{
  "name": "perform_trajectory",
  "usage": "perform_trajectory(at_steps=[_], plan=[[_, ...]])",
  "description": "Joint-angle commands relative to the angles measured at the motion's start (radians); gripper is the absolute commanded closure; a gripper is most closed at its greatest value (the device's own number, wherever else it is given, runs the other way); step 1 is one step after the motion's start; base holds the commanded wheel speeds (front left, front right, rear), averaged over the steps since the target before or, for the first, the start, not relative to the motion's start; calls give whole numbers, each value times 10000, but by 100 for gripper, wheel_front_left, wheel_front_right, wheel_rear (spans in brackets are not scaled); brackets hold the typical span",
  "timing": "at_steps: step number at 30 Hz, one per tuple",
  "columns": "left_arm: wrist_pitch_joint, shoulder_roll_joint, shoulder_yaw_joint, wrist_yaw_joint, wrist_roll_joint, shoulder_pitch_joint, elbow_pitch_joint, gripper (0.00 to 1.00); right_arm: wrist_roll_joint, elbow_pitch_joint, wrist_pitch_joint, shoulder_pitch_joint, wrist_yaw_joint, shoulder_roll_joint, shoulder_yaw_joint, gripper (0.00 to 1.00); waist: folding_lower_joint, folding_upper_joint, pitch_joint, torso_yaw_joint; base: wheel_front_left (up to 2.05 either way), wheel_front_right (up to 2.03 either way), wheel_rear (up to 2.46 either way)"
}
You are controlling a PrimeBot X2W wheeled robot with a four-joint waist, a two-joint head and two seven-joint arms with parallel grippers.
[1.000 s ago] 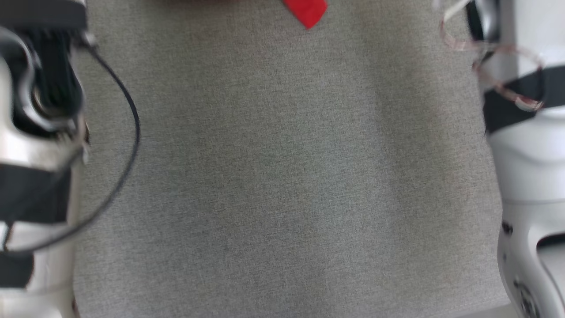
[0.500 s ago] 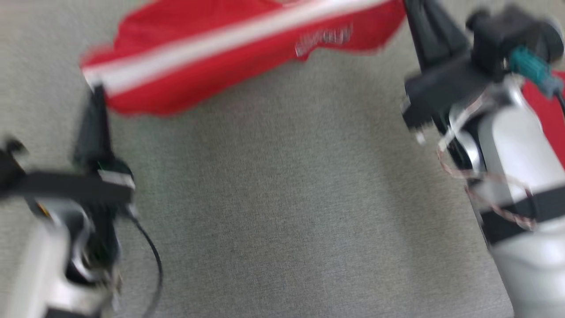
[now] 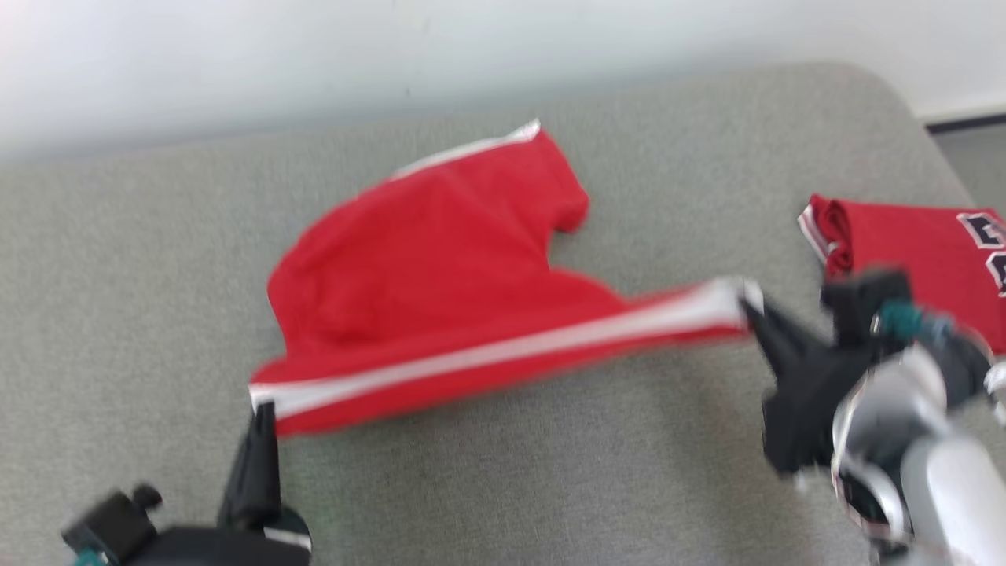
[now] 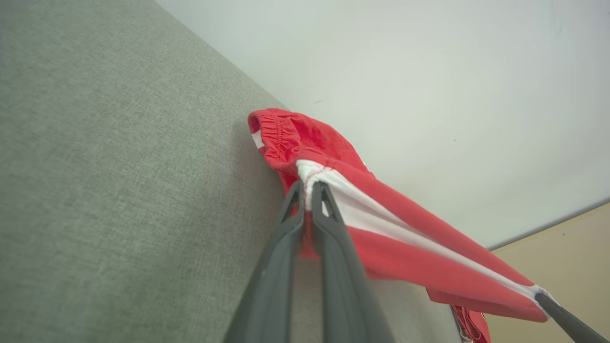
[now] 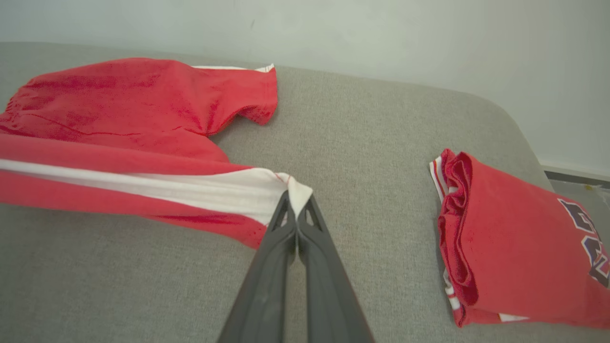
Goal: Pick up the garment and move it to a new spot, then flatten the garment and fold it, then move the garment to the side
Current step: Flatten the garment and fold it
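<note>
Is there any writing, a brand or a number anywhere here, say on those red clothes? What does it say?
Folded red garment: dark lettering with pale edges at one end, cut off by the picture's edge; not readable.
Red shorts with the white stripe: no writing shows.
Grey surface and wall: none.

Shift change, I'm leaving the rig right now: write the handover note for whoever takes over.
Left gripper: shut on the red shorts' white-striped edge, one end.
Right gripper: shut on the other end.
Shorts: stripe edge stretched between them, the rest on the grey table top; a folded red jersey lies to the right.
Done: grasped, edge lifted.
Left: lay flat, fold, move aside.
</note>
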Motion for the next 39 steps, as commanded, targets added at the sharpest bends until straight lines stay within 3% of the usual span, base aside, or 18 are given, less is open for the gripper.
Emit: perform_trajectory(at_steps=[1,13,22,27,30,34,39], plan=[[-206,81,176,7,-17,443,202,100,17,-126,455,627,-110,-307,-316,100,4,3,-672,-40,0,0,0],[144,539,-971,-246,883,1684,964,100,4,-951,2405,3602,-107,-185,-831,100,4,3,-1141,14,0,0,0],[233,790,-1037,-208,865,2401,713,100,29,-1755,2678,4544,-109,-203,-1442,100,4,3,-1326,183,0,0,0],[469,581,-1265,-346,811,1779,212,100,-242,-1944,2231,3701,-107,-276,-1417,100,4,3,-1149,421,0,0,0],[736,407,-1382,-213,846,1101,121,100,-317,-1605,1975,2738,-86,-372,-1158,100,4,3,-962,601,0,0,0],[998,97,-1362,141,851,26,310,100,-314,-458,1364,1034,-83,-608,-599,100,4,3,-632,833,0,0,0],[1049,-225,-1231,676,1030,-1195,968,100,-451,1821,323,-999,-83,-526,-231,100,4,3,-263,1181,0,0,0]])
